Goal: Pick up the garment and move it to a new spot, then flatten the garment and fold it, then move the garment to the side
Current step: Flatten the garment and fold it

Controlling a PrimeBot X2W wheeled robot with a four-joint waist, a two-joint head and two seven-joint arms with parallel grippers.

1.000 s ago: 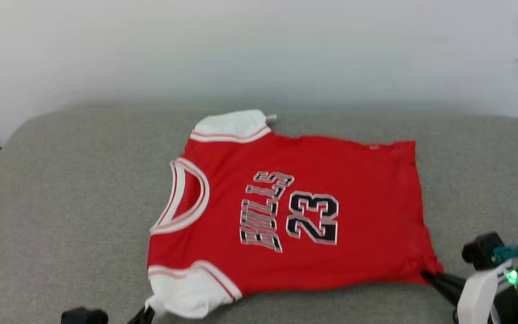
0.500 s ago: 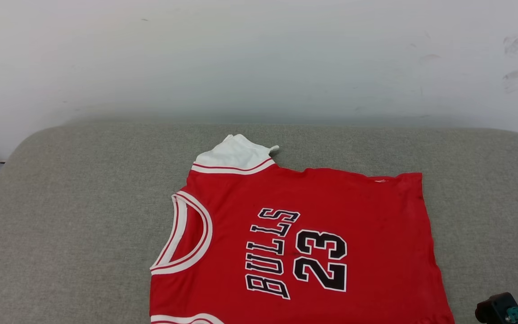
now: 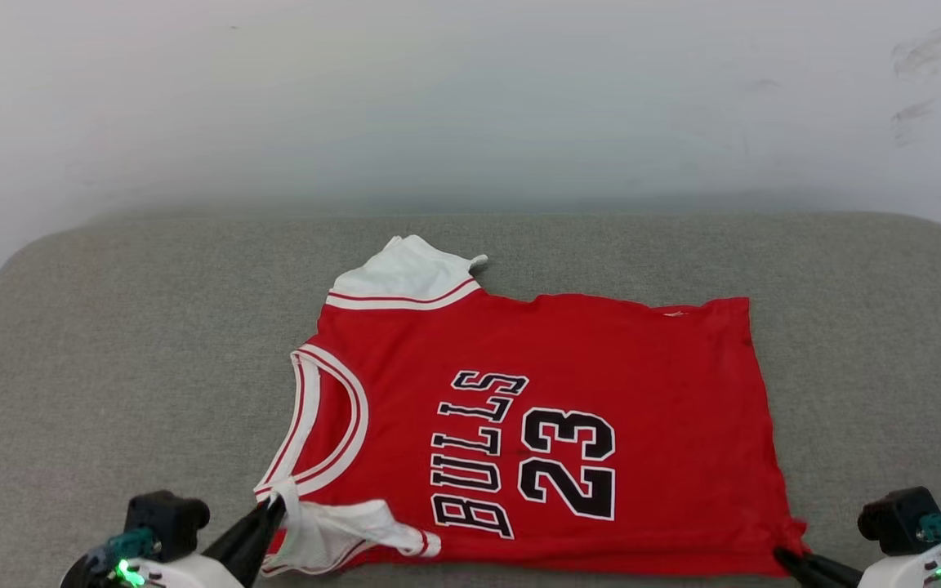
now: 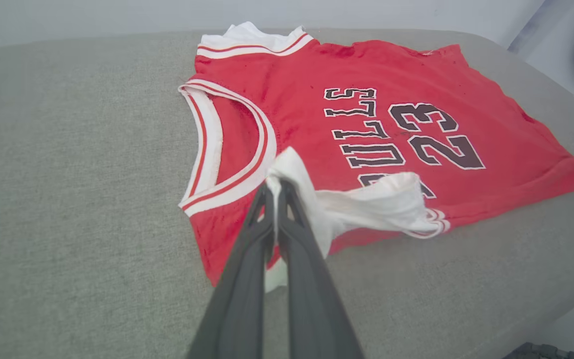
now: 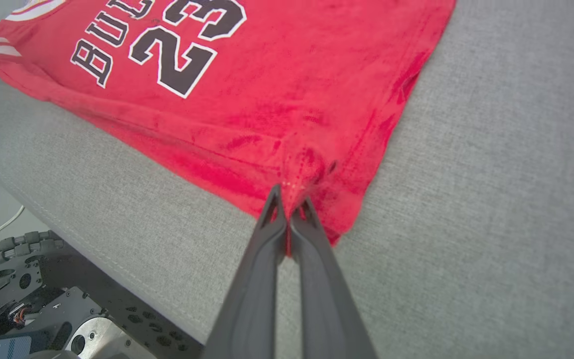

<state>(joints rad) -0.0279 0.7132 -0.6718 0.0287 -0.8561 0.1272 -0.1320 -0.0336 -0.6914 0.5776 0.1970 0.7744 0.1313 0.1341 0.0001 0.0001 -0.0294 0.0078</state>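
**Near sleeve comes up off the bench as the fold begins**

The red jersey (image 3: 519, 392) lies face up across the middle of the grey padded bench (image 3: 111, 327). Its neckline (image 3: 323, 425) is toward the robot's left and its hem toward the right, with "BULLS 23" reading sideways.

A second ago the near sleeve lay spread flat beyond the body. Now the near sleeve (image 3: 340, 531) is drawn up and inward, twisted into a loose white band that rests on the red cloth just beside the lettering. The head camera has also tilted in between, so the jersey's shift in that view is not its own.

The left gripper (image 4: 277, 187) is closed on the sleeve's edge, with white cloth pinched between its tips. The right gripper (image 5: 289, 197) is closed on the near hem corner (image 3: 789, 535), where the fabric puckers around its tips, as it did a second ago.

Flattening looks done, and the first fold, near long edge toward far edge, seems to be starting. The sleeve end is ahead of the hem end, which lies low on the bench. The crease may run crooked unless both ends rise together.

The far sleeve (image 3: 405, 273) lies flat with one corner flicked up, near the bench's back edge below a pale wall (image 3: 470, 98). The robot's base (image 5: 28, 289) sits below the bench's front edge, well apart from the cloth. Nothing lies on the jersey's far half to catch the fold.
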